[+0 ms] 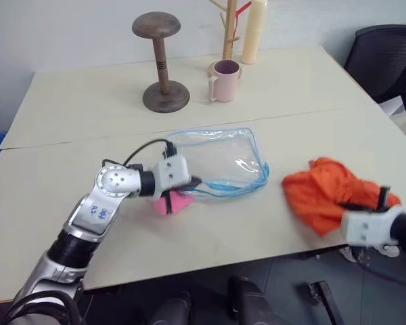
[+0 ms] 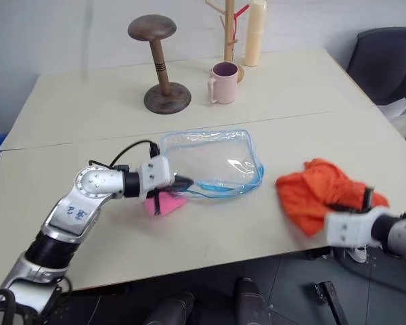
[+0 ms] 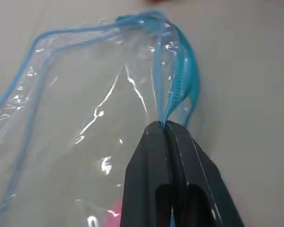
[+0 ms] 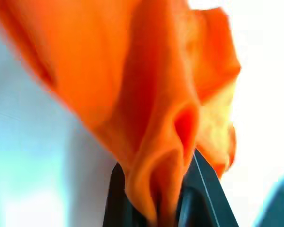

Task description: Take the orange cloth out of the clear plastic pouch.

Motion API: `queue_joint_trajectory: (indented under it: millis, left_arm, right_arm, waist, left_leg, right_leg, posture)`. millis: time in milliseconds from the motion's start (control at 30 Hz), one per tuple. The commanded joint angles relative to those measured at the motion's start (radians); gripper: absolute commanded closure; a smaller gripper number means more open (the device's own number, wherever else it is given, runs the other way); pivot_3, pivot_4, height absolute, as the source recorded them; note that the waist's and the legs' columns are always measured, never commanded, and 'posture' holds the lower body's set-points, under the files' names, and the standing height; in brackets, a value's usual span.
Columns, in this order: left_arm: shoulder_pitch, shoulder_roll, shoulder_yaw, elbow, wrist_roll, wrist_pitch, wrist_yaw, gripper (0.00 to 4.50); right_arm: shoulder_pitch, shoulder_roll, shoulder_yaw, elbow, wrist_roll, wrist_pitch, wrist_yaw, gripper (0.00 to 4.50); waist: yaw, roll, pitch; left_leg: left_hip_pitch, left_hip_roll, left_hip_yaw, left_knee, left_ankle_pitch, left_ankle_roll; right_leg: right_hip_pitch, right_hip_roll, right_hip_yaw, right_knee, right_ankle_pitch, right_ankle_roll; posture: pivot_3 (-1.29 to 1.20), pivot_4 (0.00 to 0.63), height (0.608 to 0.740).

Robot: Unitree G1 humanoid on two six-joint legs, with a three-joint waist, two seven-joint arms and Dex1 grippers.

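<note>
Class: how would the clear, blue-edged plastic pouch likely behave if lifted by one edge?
The clear blue-edged plastic pouch probably sags: its film is wrinkled. It looks empty, so likely light. The left hand pinches only its blue rim, so glossy film might slip.

Open worktop surface lies along the left side and between the clear plastic pouch and the rear items. At the rear stand a wooden stand, a pink mug and a wooden rack, close together. A bare gap separates the pouch from the orange cloth, which occupies the right front edge. A pink charm lies just beside the pouch's left end. An office chair stands beyond the right rear corner.
</note>
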Motion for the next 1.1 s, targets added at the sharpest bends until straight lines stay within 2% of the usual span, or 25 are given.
queue_joint_trajectory:
  millis: [33,167,233,333,433,533,633,733,767,867,933,1000,1100]
  left_arm:
    - [-0.012,-0.005,-0.022,-0.03,-0.009,-0.023,-0.043,4.5]
    - [-0.032,-0.034,-0.051,-0.006,0.029,-0.028,-0.03,4.5]
    - [-0.045,-0.058,-0.052,0.007,0.049,0.005,0.005,4.5]
    - [-0.044,-0.095,-0.014,-0.023,-0.003,0.123,0.034,3.84]
    - [-0.029,-0.112,0.055,-0.063,-0.073,0.223,0.053,2.9]
    - [-0.006,-0.09,0.165,-0.125,-0.204,0.365,0.034,2.07]
    - [0.034,-0.016,0.312,-0.185,-0.373,0.499,-0.027,1.13]
    - [0.127,0.138,0.457,-0.179,-0.458,0.52,-0.136,0.21]
    - [0.163,0.199,0.494,-0.15,-0.464,0.518,-0.175,0.03]
    - [0.251,0.332,0.574,-0.036,-0.422,0.437,-0.249,0.03]
    - [0.286,0.386,0.615,0.048,-0.397,0.366,-0.284,0.03]
    - [0.3,0.42,0.633,0.116,-0.376,0.295,-0.305,0.03]
    - [0.275,0.433,0.64,0.188,-0.374,0.246,-0.308,0.03]
  right_arm:
    - [-0.153,0.06,0.106,0.117,-0.05,0.024,-0.085,4.49]
    - [-0.289,0.109,0.201,0.264,-0.088,0.033,-0.132,4.49]
    - [-0.309,0.12,0.22,0.289,-0.058,0.04,-0.119,3.81]
    - [-0.293,0.134,0.203,0.249,0.026,0.097,-0.074,2.92]
    - [-0.224,0.131,0.141,0.152,0.152,0.192,-0.004,1.85]
    - [-0.122,0.147,0.016,-0.002,0.352,0.403,0.072,0.96]
    - [-0.019,0.138,-0.126,-0.122,0.516,0.595,0.131,0.0]
    - [0.09,0.105,-0.307,-0.157,0.652,0.785,0.205,0.0]
    - [0.123,0.093,-0.375,-0.151,0.685,0.818,0.237,0.0]
    - [0.205,0.048,-0.54,-0.11,0.765,0.909,0.345,0.0]
    - [0.255,0.022,-0.615,-0.08,0.81,0.964,0.421,0.0]
    - [0.294,0.005,-0.659,-0.059,0.842,0.99,0.49,0.0]
    - [0.265,-0.012,-0.655,-0.023,0.841,0.992,0.472,0.0]
  waist:
    - [0.002,0.0,0.0]
    - [0.005,0.0,0.0]
    - [0.005,0.0,0.0]
    - [0.001,0.0,0.0]
    - [0.003,0.0,0.0]
    - [0.003,0.0,0.0]
    - [0.004,0.001,0.0]
    - [0.001,0.002,0.0]
    - [0.002,0.003,0.0]
    - [0.004,0.003,0.001]
    - [0.006,0.003,0.001]
    - [0.009,0.003,0.001]
    - [0.007,0.003,0.001]
  left_leg:
    - [0.0,0.0,0.0,0.0,0.0,0.0]
    - [-0.003,0.0,-0.001,0.001,0.0,0.0]
    - [-0.003,-0.001,0.0,0.001,0.0,0.0]
    - [-0.003,-0.001,0.0,0.001,0.0,0.001]
    - [-0.003,0.0,0.0,0.001,0.0,0.001]
    - [-0.003,0.001,-0.002,0.001,0.0,0.0]
    - [-0.003,0.001,-0.003,0.001,0.0,0.0]
    - [-0.002,0.001,-0.003,0.0,0.0,0.0]
    - [-0.002,0.001,-0.002,-0.001,0.0,0.0]
    - [-0.002,0.001,-0.003,-0.002,0.0,0.0]
    - [-0.001,0.001,-0.002,-0.002,-0.001,0.001]
    - [-0.001,0.001,-0.003,-0.002,-0.001,0.001]
    - [0.0,0.001,-0.005,-0.002,-0.002,0.002]
  right_leg:
    - [0.0,0.0,0.0,0.0,0.0,0.0]
    - [-0.001,-0.001,0.001,0.0,0.0,0.0]
    - [-0.001,-0.001,0.0,0.0,0.0,0.0]
    - [-0.001,-0.001,0.0,0.0,0.001,0.001]
    - [-0.002,0.0,0.001,0.001,0.001,0.001]
    - [-0.002,0.0,0.001,0.001,0.001,0.001]
    - [-0.001,0.0,0.002,0.001,0.001,0.001]
    - [-0.002,0.0,0.002,0.0,0.001,0.0]
    - [-0.002,0.0,0.002,0.0,0.001,0.0]
    - [0.0,0.0,0.002,-0.002,0.0,-0.001]
    - [0.0,0.0,0.002,-0.003,0.001,-0.001]
    - [0.001,0.0,0.001,-0.003,0.001,-0.001]
    - [0.004,0.0,0.0,-0.006,0.001,-0.001]
  posture:
    - [0.0,0.15,0.74]
    - [0.0,0.15,0.74]
    - [0.0,0.15,0.74]
    - [0.0,0.15,0.74]
    - [0.0,0.15,0.74]
    - [0.0,0.15,0.74]
    - [0.0,0.15,0.74]
    - [0.0,0.15,0.74]
    - [0.0,0.15,0.74]
    - [0.0,0.15,0.74]
    - [0.0,0.15,0.74]
    - [0.0,0.15,0.74]
    - [0.0,0.15,0.74]
